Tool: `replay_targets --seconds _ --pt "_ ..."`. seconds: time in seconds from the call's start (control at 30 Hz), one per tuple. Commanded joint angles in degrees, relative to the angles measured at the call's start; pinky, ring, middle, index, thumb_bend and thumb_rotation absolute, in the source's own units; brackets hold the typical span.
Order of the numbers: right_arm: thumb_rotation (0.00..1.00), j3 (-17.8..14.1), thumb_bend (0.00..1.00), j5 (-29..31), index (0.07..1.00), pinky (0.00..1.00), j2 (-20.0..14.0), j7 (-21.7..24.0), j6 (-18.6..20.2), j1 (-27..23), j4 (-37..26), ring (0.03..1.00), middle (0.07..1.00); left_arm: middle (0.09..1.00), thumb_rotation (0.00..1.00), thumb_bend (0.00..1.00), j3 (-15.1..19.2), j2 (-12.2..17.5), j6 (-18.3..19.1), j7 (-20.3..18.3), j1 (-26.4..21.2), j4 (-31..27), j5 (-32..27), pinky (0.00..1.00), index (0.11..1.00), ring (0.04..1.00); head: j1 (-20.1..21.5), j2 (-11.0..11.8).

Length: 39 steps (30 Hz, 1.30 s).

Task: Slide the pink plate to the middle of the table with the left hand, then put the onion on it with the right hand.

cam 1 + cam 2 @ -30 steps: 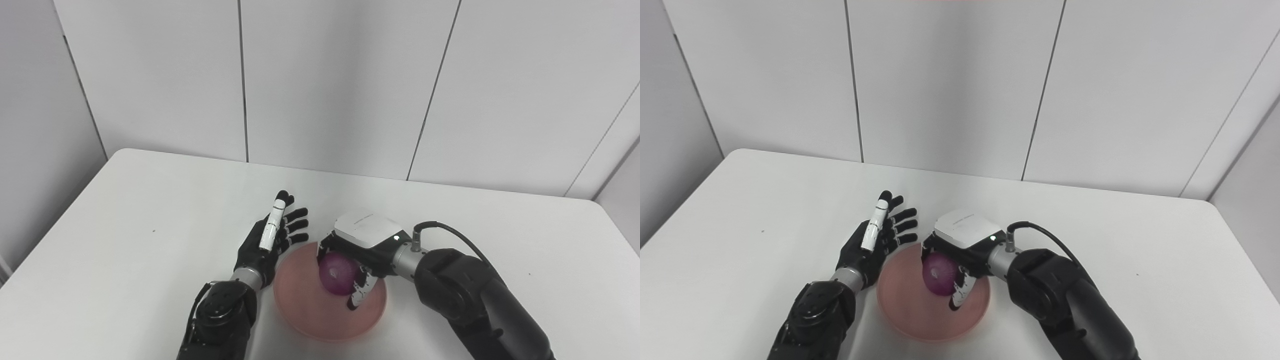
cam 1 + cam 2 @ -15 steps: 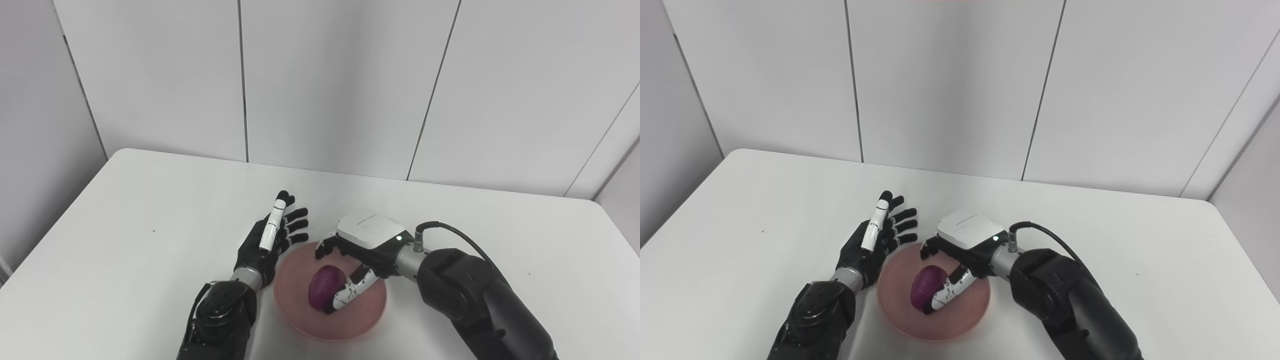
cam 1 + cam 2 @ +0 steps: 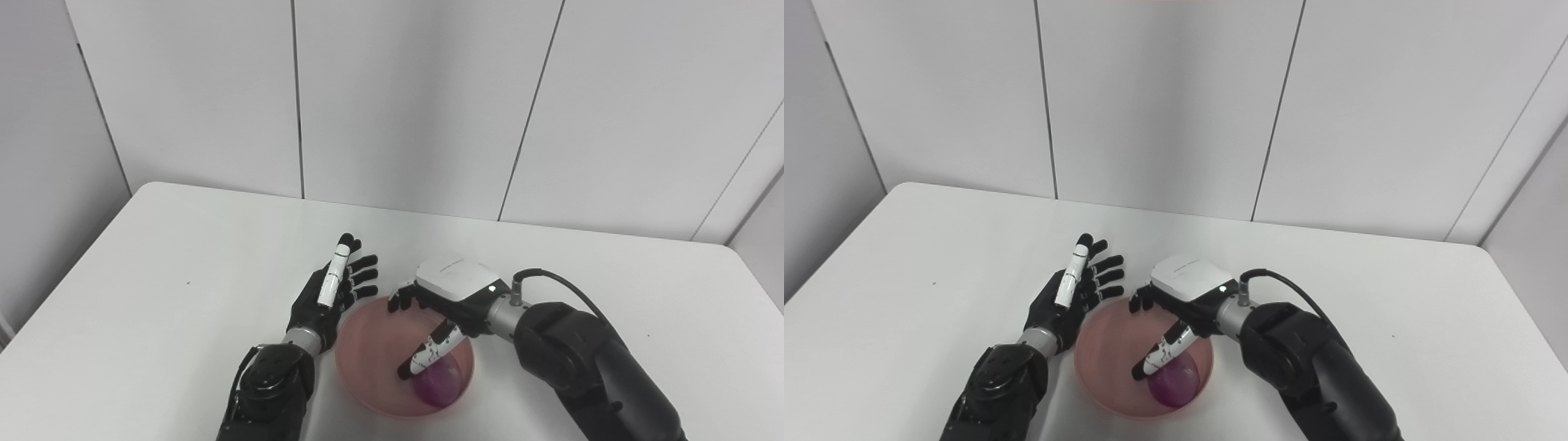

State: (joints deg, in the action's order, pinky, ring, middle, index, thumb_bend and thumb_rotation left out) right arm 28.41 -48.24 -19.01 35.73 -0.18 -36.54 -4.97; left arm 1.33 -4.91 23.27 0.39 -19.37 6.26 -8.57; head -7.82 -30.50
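The onion [image 3: 438, 386] lies inside the pink plate [image 3: 367, 349], in the plate's lower right part, low in the centre of the frame, close to the near rim. The right hand [image 3: 441, 300] is above it with its fingers spread apart and holding nothing; its thumb [image 3: 429, 355] slants down and left across the plate, its tip just above the onion's upper left edge, though whether it touches the onion cannot be told. The other fingertips [image 3: 398, 300] reach over the plate's far rim.

A second ago the right hand had the onion clasped over the plate's far right part. Half a second ago the fingers had loosened and the onion sat at the plate's centre against the thumb. Now it has rolled to the lower right of the plate and is free of the grip.

The left hand [image 3: 331, 294] is just left of the plate, beside its upper left rim, fingers stretched out and apart, holding nothing, unchanged from the earlier frames. The plate sits on the white table [image 3: 184, 257], in the same place as before.
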Motion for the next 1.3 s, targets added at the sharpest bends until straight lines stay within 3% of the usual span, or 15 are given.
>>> replay_targets --seconds 0.0,0.2,0.33,0.4,0.47,0.6,0.67,0.77,1.0,1.27 --pt "0.63 -2.63 1.00 2.54 0.711 0.45 0.34 -4.09 -2.17 -1.03 -0.46 0.581 0.674 0.818 0.93 0.63 0.04 -0.22 1.66 0.90 -0.08 1.00 0.76 0.83 0.895 0.819 -0.02 -0.01" --pt "0.70 -7.66 0.93 9.83 0.746 0.51 1.96 -8.52 -1.12 1.76 0.83 0.639 0.731 0.838 0.94 0.62 0.00 0.10 1.50 0.40 -0.25 0.95 0.54 0.85 0.901 0.843 0.08 0.05" --pt "0.79 -11.94 0.88 15.00 0.789 0.59 4.39 -9.76 2.64 4.52 0.47 0.716 0.786 0.858 0.97 0.62 -0.23 0.29 1.61 0.04 -0.28 0.77 0.51 0.86 0.908 0.860 0.23 0.02" --pt "0.82 -14.68 0.86 18.76 0.824 0.67 6.20 -10.11 5.24 6.04 0.00 0.780 0.828 0.848 0.97 0.61 -0.34 0.32 1.59 0.01 -0.28 0.65 0.56 0.86 0.910 0.854 0.27 0.00" --pt "0.84 -17.36 0.87 23.11 0.834 0.67 7.89 -10.78 6.84 7.41 -0.10 0.787 0.837 0.849 0.97 0.61 -0.45 0.41 1.68 -0.09 -0.29 0.53 0.56 0.87 0.913 0.854 0.28 -0.06" --pt "0.93 -21.02 0.89 29.05 0.875 0.71 10.26 -13.39 6.82 9.39 0.91 0.817 0.864 0.849 0.97 0.62 -0.52 0.50 1.70 -0.16 -0.35 0.49 0.58 0.87 0.918 0.853 0.43 -0.15" --pt "0.93 -24.06 0.92 33.32 0.895 0.77 13.20 -15.74 9.43 11.54 0.81 0.854 0.889 0.846 0.97 0.61 -0.50 0.46 1.81 -0.09 -0.41 0.34 0.58 0.87 0.916 0.848 0.58 -0.22" --pt "0.92 -26.98 0.87 38.10 0.919 0.82 16.13 -18.12 10.76 13.74 1.04 0.880 0.906 0.850 0.97 0.62 -0.45 0.46 1.93 -0.04 -0.46 0.22 0.56 0.87 0.918 0.851 0.69 -0.26" --pt "0.97 -29.18 0.86 42.67 0.959 0.96 18.55 -23.26 8.82 17.48 2.94 0.955 0.962 0.847 0.96 0.61 -0.54 0.60 1.69 0.00 -0.20 -0.24 0.74 0.86 0.915 0.844 1.16 -0.45" --pt "0.94 -30.83 0.90 48.93 0.963 0.95 20.83 -26.43 10.92 20.48 4.49 0.953 0.970 0.855 0.96 0.60 0.06 0.43 -0.04 -0.61 0.66 -0.68 -0.08 0.89 0.935 0.854 1.31 -0.68"
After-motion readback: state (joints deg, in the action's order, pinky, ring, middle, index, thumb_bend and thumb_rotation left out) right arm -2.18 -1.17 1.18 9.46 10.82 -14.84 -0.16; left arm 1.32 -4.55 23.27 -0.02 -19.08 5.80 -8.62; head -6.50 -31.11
